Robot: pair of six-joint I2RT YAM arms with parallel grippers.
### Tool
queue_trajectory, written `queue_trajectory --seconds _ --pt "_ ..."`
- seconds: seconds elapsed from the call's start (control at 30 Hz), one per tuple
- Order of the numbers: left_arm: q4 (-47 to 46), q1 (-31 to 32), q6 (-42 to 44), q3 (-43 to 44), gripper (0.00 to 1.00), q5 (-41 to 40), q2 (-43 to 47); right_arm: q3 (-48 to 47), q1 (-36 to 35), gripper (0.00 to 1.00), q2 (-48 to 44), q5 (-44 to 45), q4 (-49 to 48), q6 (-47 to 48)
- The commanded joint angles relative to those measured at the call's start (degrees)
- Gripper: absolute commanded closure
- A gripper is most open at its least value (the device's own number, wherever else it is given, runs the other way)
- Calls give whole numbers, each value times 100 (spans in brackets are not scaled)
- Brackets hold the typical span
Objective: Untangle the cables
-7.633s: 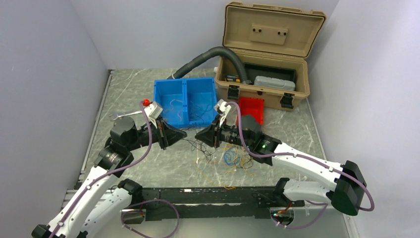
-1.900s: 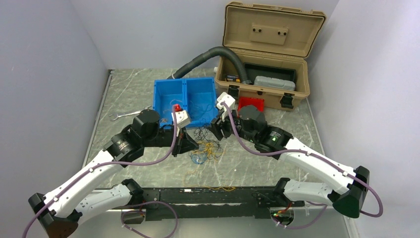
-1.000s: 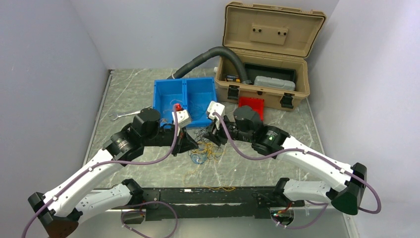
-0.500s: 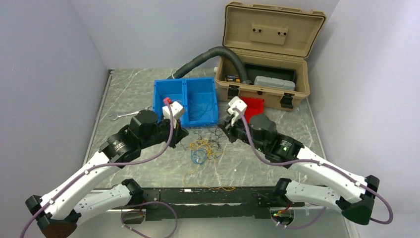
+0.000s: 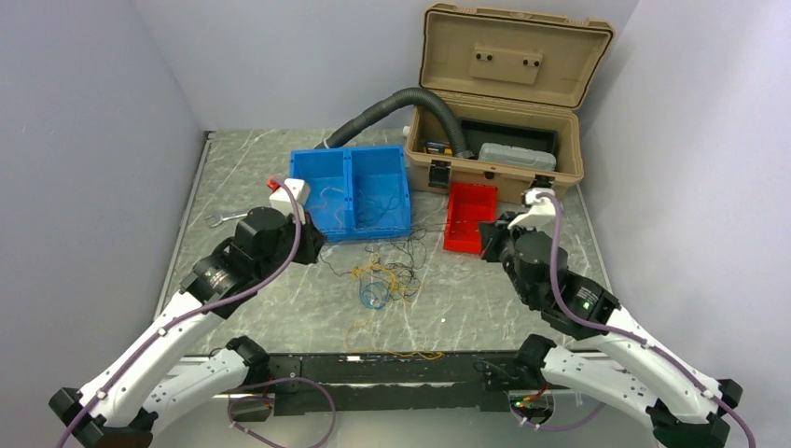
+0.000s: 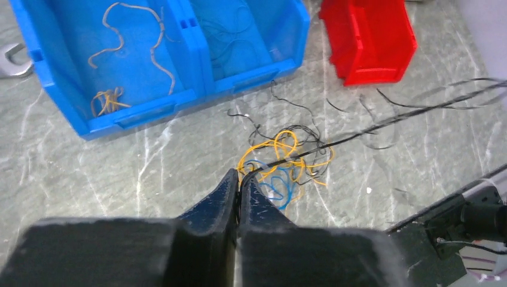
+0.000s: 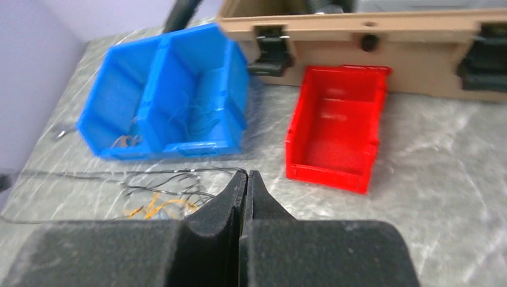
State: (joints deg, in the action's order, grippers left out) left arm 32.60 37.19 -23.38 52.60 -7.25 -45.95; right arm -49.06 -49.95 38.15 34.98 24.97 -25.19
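Cables (image 5: 382,278) lie in a loose knot of yellow, blue and black hair-thin wire on the grey marbled table (image 5: 280,159), just in front of the blue bin (image 5: 350,224) and between the two arms. From above, the wires are little more than scribbles, and neither set of fingers can be read.

The wrist cameras fill that in. The left gripper (image 6: 239,178) has its dark, wedge-shaped fingers nearly but not fully closed. They pinch a black strand (image 6: 359,134) that leaves the tips and runs straight up to the right over the yellow and blue loops. The right gripper (image 7: 244,174) is closed tightly on a thin black wire (image 7: 89,174), which runs leftward well above the table to the picture's edge. Whether both hold one wire cannot be told.

The left wrist view also looks into the blue bin's two compartments. One holds curly whitish wires and a small yellow bundle, the other fine dark threads.

Only the overhead view takes in the whole tan hard case (image 5: 508,56) with its lid raised. It also shows the ribbed grey hose (image 5: 392,101) curving into the case, and a flat metal wrench (image 5: 224,219) left of the bin. The red bin (image 7: 335,128) is smooth moulded plastic, rectangular and smaller than the blue one.
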Motion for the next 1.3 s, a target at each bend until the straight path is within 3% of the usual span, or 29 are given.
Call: queue_trajectory --seconds 0.0,0.03,0.07,0.1,0.13,0.23,0.3,0.37,0.43,0.5,0.6,0.7,0.87,1.07,1.27 --pt "961 -530 -304 -110 74 -1197 99 -354 297 100 -500 2448 1124 -795" --pt "1009 -586 -322 -117 52 -1193 79 -377 301 100 -575 2503 1094 -719" --pt "1040 -632 -351 -130 40 -1195 66 -403 295 100 -650 2517 1057 -663" --pt "1037 -674 -356 -146 39 -1159 61 -429 301 100 -737 2522 1018 -603" --pt "996 -712 -305 -178 45 -1080 58 -460 298 100 -785 2522 970 -523" --pt "910 -764 -297 -301 78 -972 55 -659 300 100 -786 2533 957 -357" --pt "747 -776 -212 -384 84 -721 52 -833 300 100 -689 2396 907 -78" --pt "343 -783 69 -517 75 35 50 -1049 302 100 -530 2194 918 69" --pt "-272 -781 342 -670 55 1029 20 -1324 302 100 -363 2051 1011 147" --pt "-678 -767 360 -761 42 1727 -72 -1565 299 100 -219 1920 1004 239" --pt "-1376 -676 378 -899 31 2353 -217 -1981 302 100 -42 1621 875 490" --pt "-1961 -303 522 -887 22 2490 -432 -2585 295 100 323 1322 851 732" --pt "-2780 512 1006 -669 18 1940 -1008 -3472 301 100 879 848 837 1027" --pt "-4483 693 1490 -973 17 1925 -1510 -4191 299 100 1328 521 823 1208" --pt "-4316 700 1845 -176 18 2217 -2806 -4673 302 100 1550 337 707 1373"
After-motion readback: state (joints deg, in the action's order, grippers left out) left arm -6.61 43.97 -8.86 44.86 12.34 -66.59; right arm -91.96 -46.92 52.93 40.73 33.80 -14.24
